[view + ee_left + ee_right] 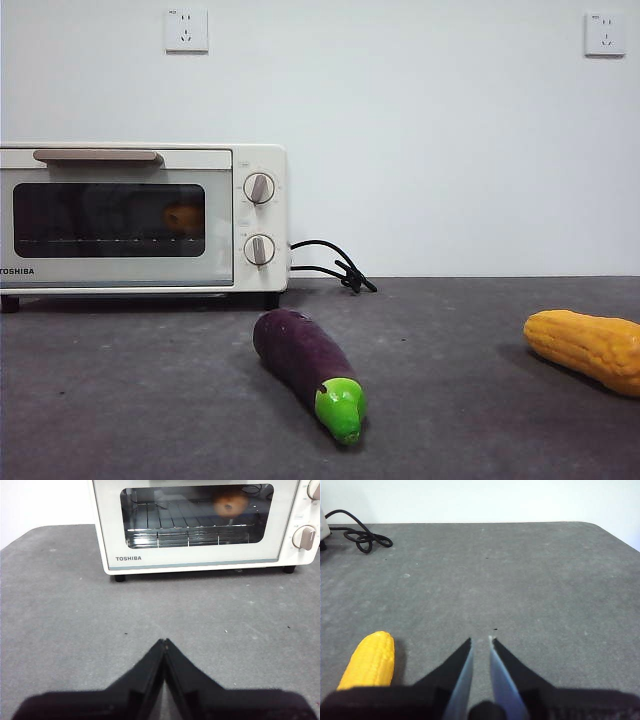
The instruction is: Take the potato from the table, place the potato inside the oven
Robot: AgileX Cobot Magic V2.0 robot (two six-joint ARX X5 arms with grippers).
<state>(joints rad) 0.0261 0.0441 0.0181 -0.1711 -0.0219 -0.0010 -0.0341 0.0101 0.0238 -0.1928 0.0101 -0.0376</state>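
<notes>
The cream-white oven [250,150] stands at the back left of the table [470,430] with its door closed. Behind the dark glass, the orange-brown potato [183,218] rests on the wire rack toward the knob side; the left wrist view shows the potato [230,503] through the window too. My left gripper [164,641] hangs shut and empty over the bare tabletop, a short way in front of the oven [200,566]. Over on the right side of the table, my right gripper [480,640] holds nothing, its jaws a narrow gap apart. Neither arm appears in the front view.
A purple eggplant [297,357] with a green tip lies in front of the oven's right end. A yellow corn cob [590,348] lies at the right edge, and this corn cob [370,661] is beside my right gripper. The black cord [335,265] trails to the right of the oven.
</notes>
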